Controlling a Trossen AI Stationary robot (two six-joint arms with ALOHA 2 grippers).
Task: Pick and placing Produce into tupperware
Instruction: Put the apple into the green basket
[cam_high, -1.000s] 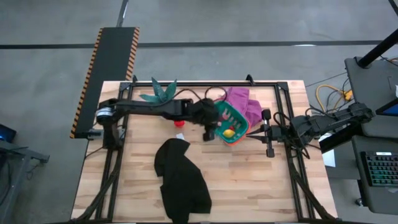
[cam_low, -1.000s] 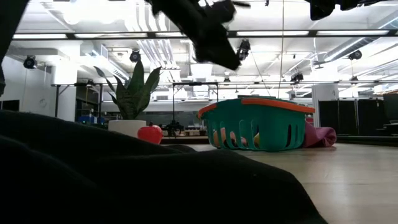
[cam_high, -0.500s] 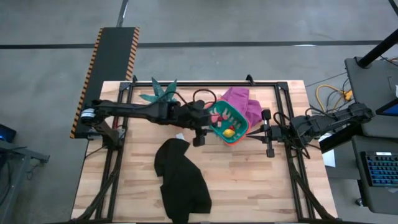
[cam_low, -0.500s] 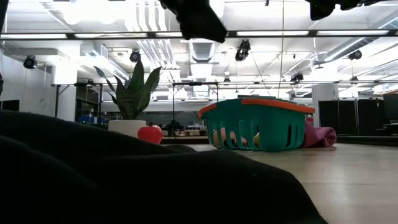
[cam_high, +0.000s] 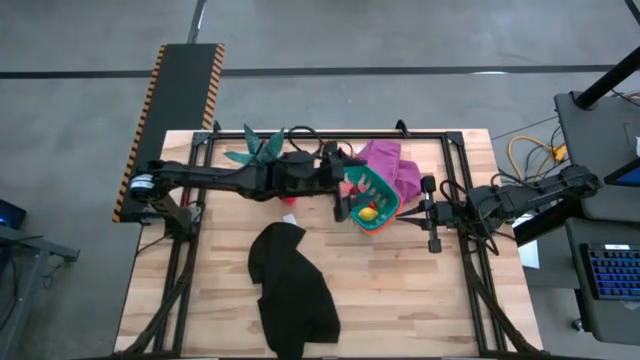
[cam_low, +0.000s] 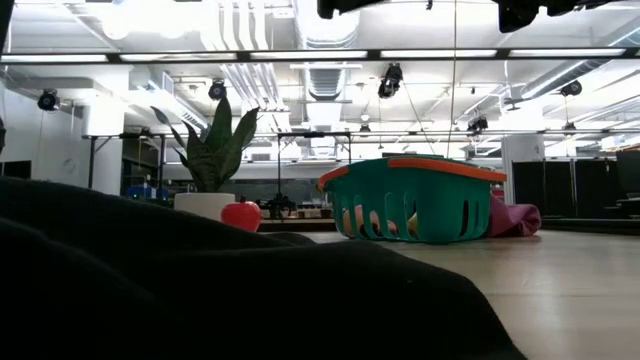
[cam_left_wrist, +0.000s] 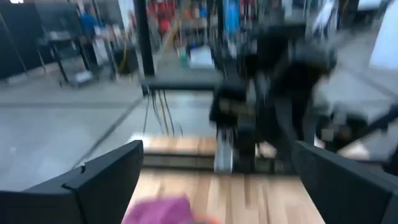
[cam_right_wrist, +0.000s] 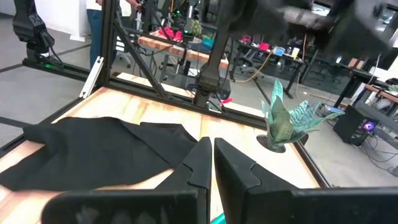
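Left gripper, fingers spread and empty, hangs over the tupperware edge. Several produce pieces, 1 yellow, lie inside; 1 red piece waits on the table. Right gripper is pinched closed nearby.

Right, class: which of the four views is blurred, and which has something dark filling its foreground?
The left wrist view is smeared with motion blur, its purple cloth only a soft patch. In the low view the black cloth fills the foreground. The high and right wrist views are sharp.
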